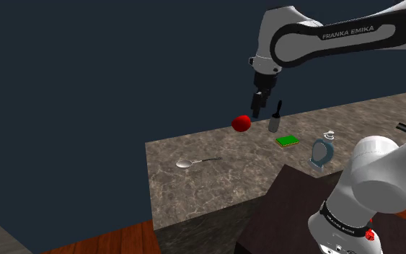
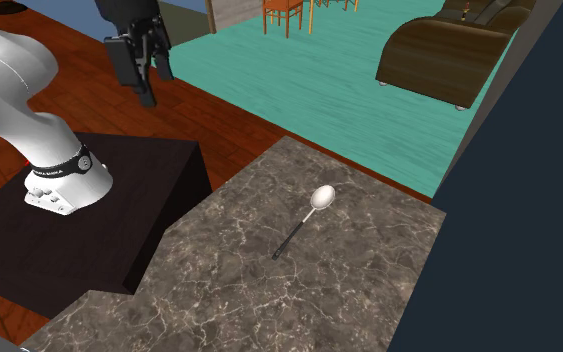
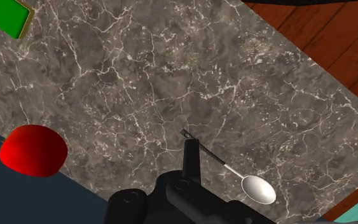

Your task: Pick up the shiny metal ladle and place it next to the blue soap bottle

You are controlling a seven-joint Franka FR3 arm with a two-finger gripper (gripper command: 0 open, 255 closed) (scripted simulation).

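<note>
The shiny metal ladle (image 1: 194, 161) lies flat on the marble counter (image 1: 223, 189) toward the shoulder view's left, its bowl pointing left. It also lies in plain sight on the counter in the second exterior view, ladle (image 2: 309, 212). The blue soap bottle (image 1: 321, 151) stands near the counter's front edge, by the stand. My gripper (image 1: 257, 108) hangs open high above the counter, to one side of a red round object (image 1: 241, 123), well apart from the ladle. In the wrist view the ladle (image 3: 247, 181) lies far below, between the spread fingers (image 3: 191, 162).
A grey item with a black handle (image 1: 275, 119) and a green sponge (image 1: 288, 141) sit between the red object and the soap bottle. A small black item (image 1: 404, 127) lies at the far right. The dark stand (image 2: 99, 215) abuts the counter; a dark wall runs behind it.
</note>
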